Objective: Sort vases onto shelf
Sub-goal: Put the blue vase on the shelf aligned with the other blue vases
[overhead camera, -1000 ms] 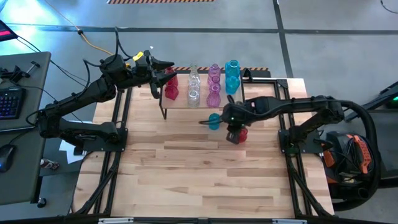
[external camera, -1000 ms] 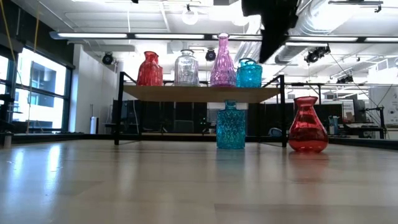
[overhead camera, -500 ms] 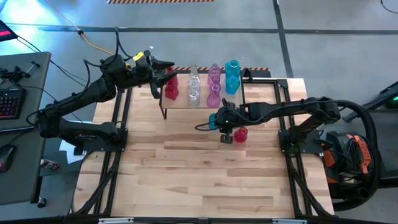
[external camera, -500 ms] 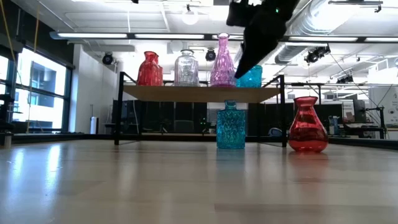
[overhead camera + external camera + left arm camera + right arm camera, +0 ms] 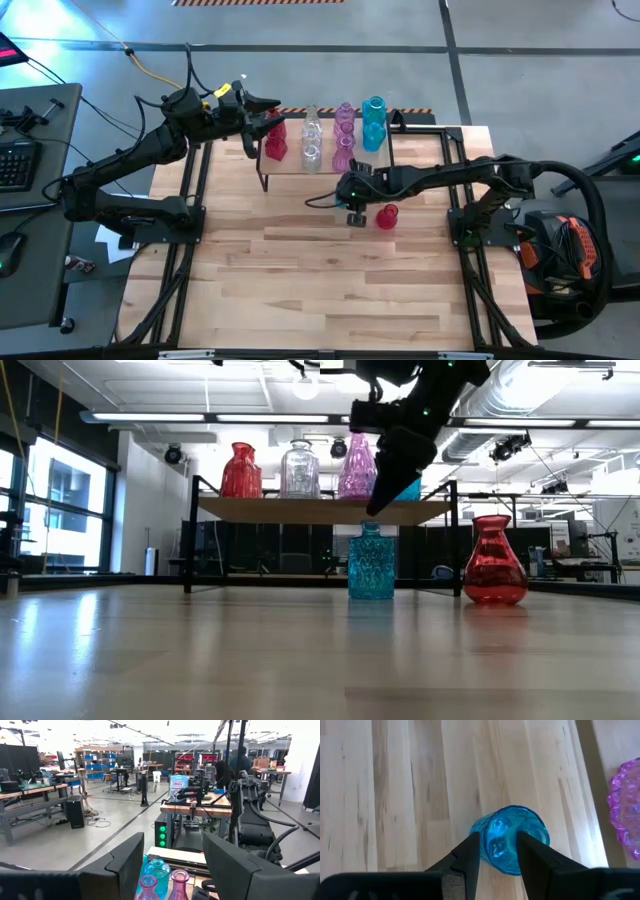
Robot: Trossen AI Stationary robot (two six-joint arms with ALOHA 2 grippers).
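Observation:
The shelf (image 5: 320, 510) stands at the table's far edge and carries rows of red (image 5: 240, 472), clear (image 5: 299, 470), purple (image 5: 357, 460) and teal (image 5: 408, 486) vases. A teal vase (image 5: 371, 562) stands upright on the table in front of the shelf, and a red vase (image 5: 494, 562) stands to its right (image 5: 386, 215). My right gripper (image 5: 497, 837) hangs open just above the teal vase (image 5: 509, 840), slanting down, its fingers to either side of the mouth without touching. My left gripper (image 5: 262, 118) is open and level, raised over the shelf's left end, with nothing between its fingers.
The near half of the plank table (image 5: 320, 290) lies bare. The right arm (image 5: 440, 178) reaches in from the right, in front of the shelf. A purple vase (image 5: 625, 810) on the shelf shows close beside the teal one.
My right gripper has come down and gone toward the table's left, from over the red vase to over the teal vase on the table, rolling and tipping further down as it went. No vase has moved.

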